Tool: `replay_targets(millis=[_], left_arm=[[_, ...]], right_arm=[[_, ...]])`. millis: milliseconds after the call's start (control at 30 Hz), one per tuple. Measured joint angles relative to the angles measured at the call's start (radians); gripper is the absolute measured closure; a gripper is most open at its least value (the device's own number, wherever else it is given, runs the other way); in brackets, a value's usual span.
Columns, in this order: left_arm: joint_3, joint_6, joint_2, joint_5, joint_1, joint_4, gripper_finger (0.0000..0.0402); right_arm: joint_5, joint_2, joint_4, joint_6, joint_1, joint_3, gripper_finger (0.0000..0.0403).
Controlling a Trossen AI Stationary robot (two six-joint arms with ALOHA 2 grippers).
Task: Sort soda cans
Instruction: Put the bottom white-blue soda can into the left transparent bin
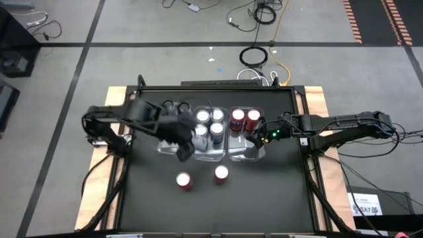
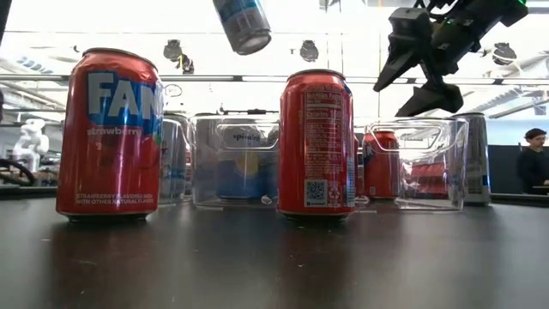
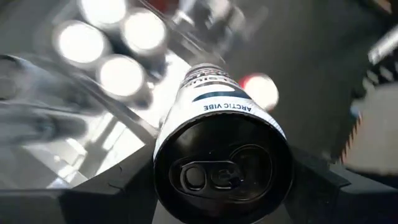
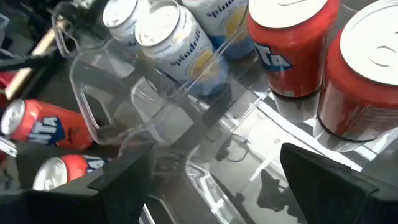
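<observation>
Dark surface (image 1: 264, 198), three clear bins mid-table, sorting partly done.
Left hand (image 1: 187, 142) clamped on a blue-silver can (image 3: 217, 155), carried tilted beside the middle bin (image 1: 210, 156), which already has three blue-silver cans. Right hand (image 1: 254, 140) fingers apart, empty, over the red bin (image 1: 246, 156) holding two red cans. Two red cans (image 1: 184, 180) (image 1: 221, 174) left loose in front; dark cans (image 1: 175, 106) sit far left.

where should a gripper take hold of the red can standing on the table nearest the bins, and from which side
Grip the red cylindrical soda can across its round side wall, just below the silvery top, coming straight down from above. It stands upright with bare table all round, and its neighbour red can stands apart, so fingers likely fit on either side.
</observation>
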Motion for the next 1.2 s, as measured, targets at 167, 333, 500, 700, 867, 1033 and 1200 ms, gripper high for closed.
replay_targets(millis=[167,333,500,700,867,1033,1200], left_arm=[[-0.002,0.012,-0.067,-0.091,0.055,0.000,0.0130],[-0.062,0.075,-0.115,-0.122,0.097,0.007,0.0130],[-0.285,0.072,-0.222,-0.131,0.121,0.003,0.0130],[-0.562,-0.064,-0.391,-0.143,0.148,0.003,0.0130],[-0.773,-0.163,-0.484,-0.147,0.199,0.034,0.0130],[-0.942,-0.170,-0.510,-0.070,0.307,0.168,0.0130],[-1.018,-0.196,-0.495,-0.004,0.432,0.215,0.0130]], right_arm=[[0.000,0.000,0.028,0.018,0.000,0.000,0.0067],[0.020,0.000,0.028,0.056,0.000,0.000,0.0067],[0.025,0.000,0.027,0.085,0.000,0.000,0.0067],[0.029,0.000,0.027,0.098,0.000,0.000,0.0067],[0.048,0.000,0.027,0.115,0.000,0.000,0.0067],[0.052,0.000,0.028,0.116,0.000,0.000,0.0067],[0.052,0.000,0.028,0.127,0.000,0.000,0.0067]])
